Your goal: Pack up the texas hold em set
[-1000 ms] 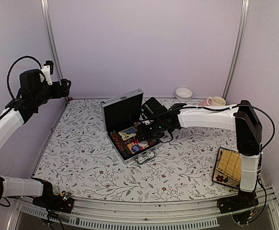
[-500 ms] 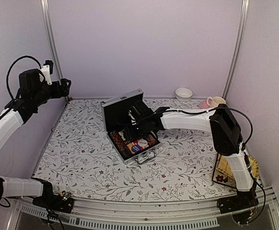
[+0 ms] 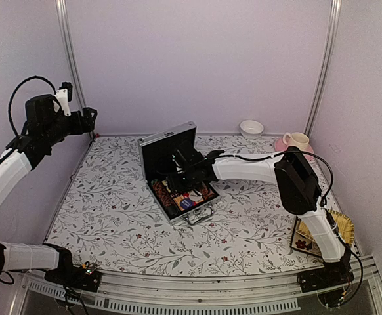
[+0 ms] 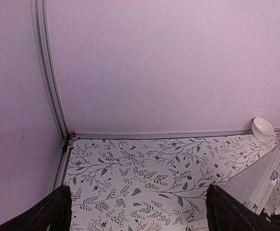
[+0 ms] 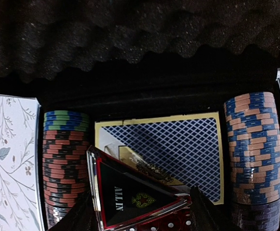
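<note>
Briefcase stood open at the middle of the table, chip stacks flanking the cards inside. Over them the right pincer, partly open, gripped the triangular marker. The left pincer hung wide open, empty, near the far-left corner.

The load-bearing surface is a table finished in a white pattern of leaf sprigs; it is bounded by walls at the left, far and right sides. An open silver briefcase is stood near the centre, lid raised; a white bowl is placed at the far edge; a cup on a pink saucer is set in the far right corner; a yellow woven tray is located at the near right; a small red object is seen in the far left corner.
</note>
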Tool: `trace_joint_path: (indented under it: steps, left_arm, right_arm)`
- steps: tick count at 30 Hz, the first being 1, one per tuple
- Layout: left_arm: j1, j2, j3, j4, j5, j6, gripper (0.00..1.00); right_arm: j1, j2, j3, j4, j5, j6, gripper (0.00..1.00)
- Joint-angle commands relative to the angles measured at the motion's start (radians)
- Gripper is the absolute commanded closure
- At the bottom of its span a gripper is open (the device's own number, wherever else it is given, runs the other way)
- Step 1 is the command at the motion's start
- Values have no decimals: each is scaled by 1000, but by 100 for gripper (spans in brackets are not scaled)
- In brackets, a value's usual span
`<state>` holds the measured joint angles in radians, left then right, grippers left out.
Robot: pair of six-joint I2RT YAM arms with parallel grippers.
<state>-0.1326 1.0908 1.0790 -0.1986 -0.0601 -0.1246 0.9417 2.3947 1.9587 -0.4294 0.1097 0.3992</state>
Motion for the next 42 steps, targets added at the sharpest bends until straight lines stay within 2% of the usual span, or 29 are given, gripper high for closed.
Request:
trace_joint_path:
  steps: [1, 18, 29, 34, 39, 42]
  left_arm:
    - [3, -14, -10, 17, 6, -6, 3]
    - [3, -13, -10, 17, 5, -4, 3]
    - [2, -11, -10, 15, 1, -3, 3]
    - [3, -11, -10, 16, 1, -3, 3]
    - [3, -17, -18, 25, -5, -1, 3]
    - [3, -34, -36, 48, -11, 6, 3]
  right_arm:
    - [-1, 37, 41, -15, 45, -12, 49]
    - [-19, 60, 55, -19, 41, 2, 45]
    - [-25, 75, 80, -14, 35, 9, 28]
    - [-26, 71, 80, -12, 33, 10, 26]
    - [-24, 24, 64, 27, -20, -18, 26]
    - [-15, -89, -27, 127, -42, -60, 25]
